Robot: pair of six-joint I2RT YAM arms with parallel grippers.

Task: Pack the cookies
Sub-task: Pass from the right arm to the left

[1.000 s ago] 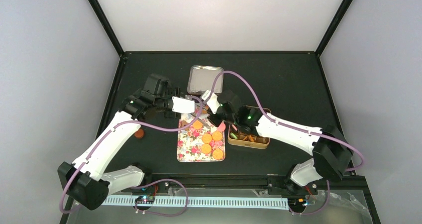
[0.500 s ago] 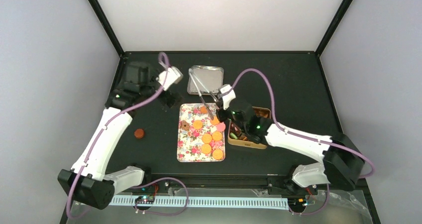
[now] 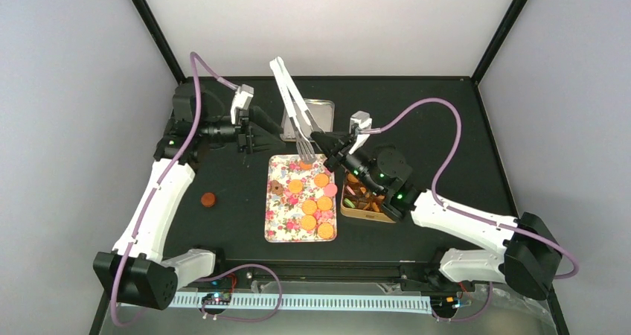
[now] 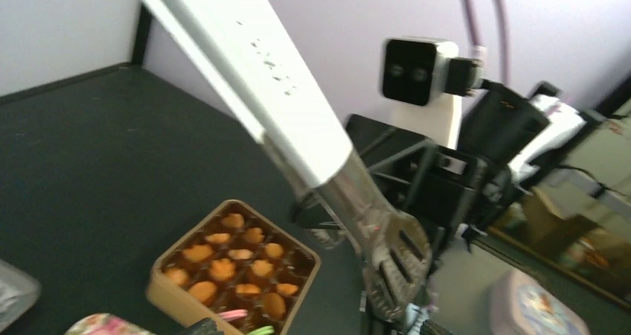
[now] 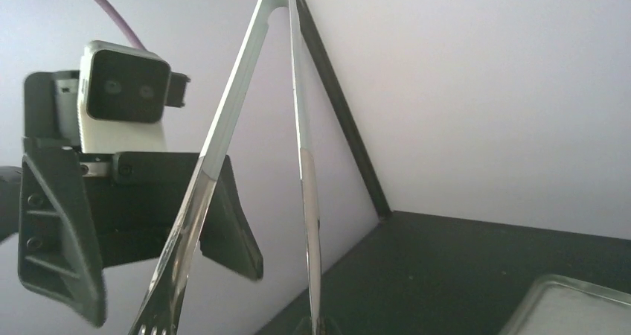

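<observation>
From above, the cookies [image 3: 316, 205] lie mostly on the floral tray [image 3: 279, 227] in the middle of the worktop [image 3: 431, 119]. More sit in the compartments of the brown tin [image 3: 372, 216] just right of the tray, and one brown cookie [image 3: 209, 199] lies alone well off to the left. The right end effector [image 3: 330, 143] is clamped on the tongs [image 3: 290, 97] near their head, above the tray's far edge, with the white handles slanting up and away. The left end effector [image 3: 257, 130] hangs beside the handles, its fingers spread. The silver lid [image 3: 320, 112] rests beyond the tray.

In the left wrist view, the tongs' white handle [image 4: 260, 74] crosses close in front of the camera and the slotted head points down. The tin [image 4: 167, 294] below is partly filled with orange cookies.

In the right wrist view, the two tong arms [image 5: 223, 149] rise in a narrow V. Behind them the left end effector [image 5: 149, 268] stands wide, gripping nothing.

The step looks like readying the tongs, probably handing them over or regripping them, not moving a cookie. The next move seems to call for the left fingers to line up squarely on the handles and close. The right end effector should let go only after that, or the tongs could drop onto the tray.
</observation>
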